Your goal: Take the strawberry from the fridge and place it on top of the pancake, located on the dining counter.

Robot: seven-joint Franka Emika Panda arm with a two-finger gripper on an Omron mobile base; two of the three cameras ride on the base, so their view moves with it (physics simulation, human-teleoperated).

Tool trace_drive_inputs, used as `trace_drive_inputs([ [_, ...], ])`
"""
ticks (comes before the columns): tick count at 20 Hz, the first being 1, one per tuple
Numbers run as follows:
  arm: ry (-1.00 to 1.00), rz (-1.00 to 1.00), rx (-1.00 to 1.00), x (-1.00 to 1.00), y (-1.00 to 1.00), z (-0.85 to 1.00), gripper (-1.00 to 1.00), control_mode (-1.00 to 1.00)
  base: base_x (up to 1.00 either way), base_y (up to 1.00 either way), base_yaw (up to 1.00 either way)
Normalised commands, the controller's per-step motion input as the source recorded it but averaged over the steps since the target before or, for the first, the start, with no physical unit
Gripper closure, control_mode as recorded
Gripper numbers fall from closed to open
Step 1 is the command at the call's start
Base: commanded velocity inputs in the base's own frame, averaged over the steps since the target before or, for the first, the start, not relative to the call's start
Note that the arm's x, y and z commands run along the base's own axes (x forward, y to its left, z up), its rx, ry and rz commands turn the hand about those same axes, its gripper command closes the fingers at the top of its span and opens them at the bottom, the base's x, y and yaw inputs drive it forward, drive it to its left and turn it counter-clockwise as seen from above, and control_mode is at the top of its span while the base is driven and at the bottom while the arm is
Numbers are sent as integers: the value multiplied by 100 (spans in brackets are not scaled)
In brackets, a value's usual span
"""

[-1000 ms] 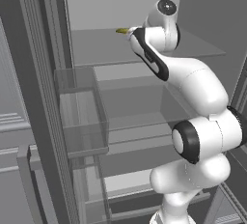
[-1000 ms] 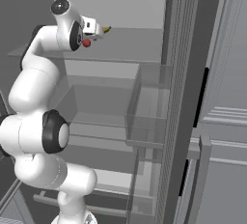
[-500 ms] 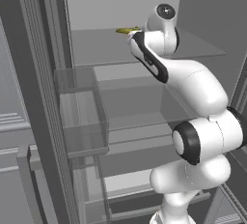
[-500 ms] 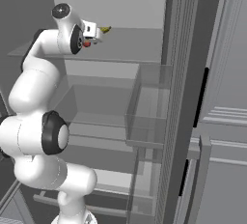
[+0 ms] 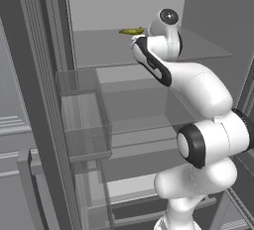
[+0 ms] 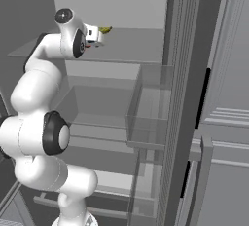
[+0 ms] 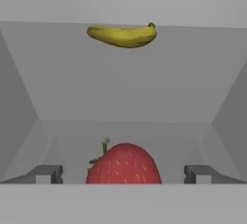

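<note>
Arm's crept a bit deeper into the fridge (image 5: 124, 6) since a second ago. Fingers (image 7: 48, 174) wide apart, strawberry (image 7: 124, 164) sitting between them on the upper shelf (image 7: 120, 83), banana (image 7: 122, 35) behind. Reach step; next I'd close on it.

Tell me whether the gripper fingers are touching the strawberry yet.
Apart. In the hand view the strawberry sits midway between the two fingertips, with bare shelf showing on both sides of it; the gripper is open.
</note>
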Motion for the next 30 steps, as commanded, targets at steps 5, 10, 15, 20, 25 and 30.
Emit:
trace_drive_inputs([
  [5,0,0,0,13,0,-1,-100,-100,0,0,0],
  [10,0,0,0,18,0,-2,-100,-100,0,0,0],
  [15,11,0,0,1,0,-23,100,-100,0,0,0],
  [20,4,0,0,0,0,-17,100,-100,0,0,0],
  [25,-4,0,0,-9,0,-4,100,-100,0,0,0],
  [30,-29,0,0,-50,5,-3,100,-100,0,0,0],
])
